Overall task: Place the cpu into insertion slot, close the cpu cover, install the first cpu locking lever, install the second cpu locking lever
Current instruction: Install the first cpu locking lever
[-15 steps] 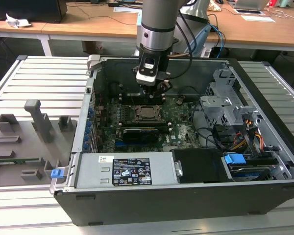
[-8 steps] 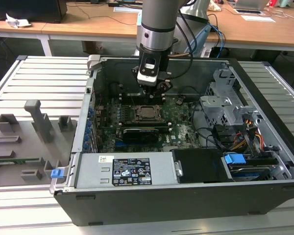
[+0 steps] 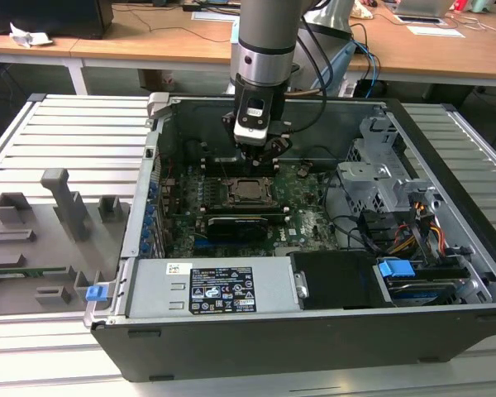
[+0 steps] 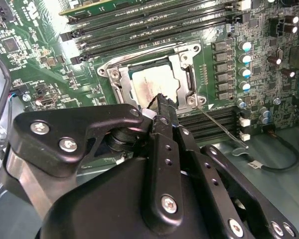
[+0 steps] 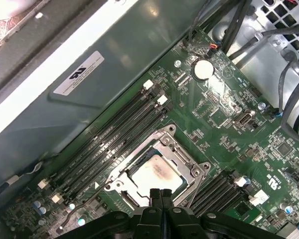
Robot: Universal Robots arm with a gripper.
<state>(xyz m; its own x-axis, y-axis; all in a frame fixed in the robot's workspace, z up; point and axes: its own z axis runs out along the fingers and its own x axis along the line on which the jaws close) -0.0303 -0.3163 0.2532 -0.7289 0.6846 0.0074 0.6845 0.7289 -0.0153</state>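
First wrist view, fingers (image 5: 155, 196) closed, over cpu (image 5: 152, 174)

An open computer case (image 3: 314, 343) is set on a slatted surface (image 3: 83, 132); a labelled power supply (image 3: 215, 289) (grey, boxy) is mounted inside, grey fixtures (image 3: 66, 203) laid beside it.

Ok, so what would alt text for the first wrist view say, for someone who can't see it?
The gripper, fingers together, hangs close over the cpu, which lies in the window of the lowered cover. A green board and black memory slots surround it.
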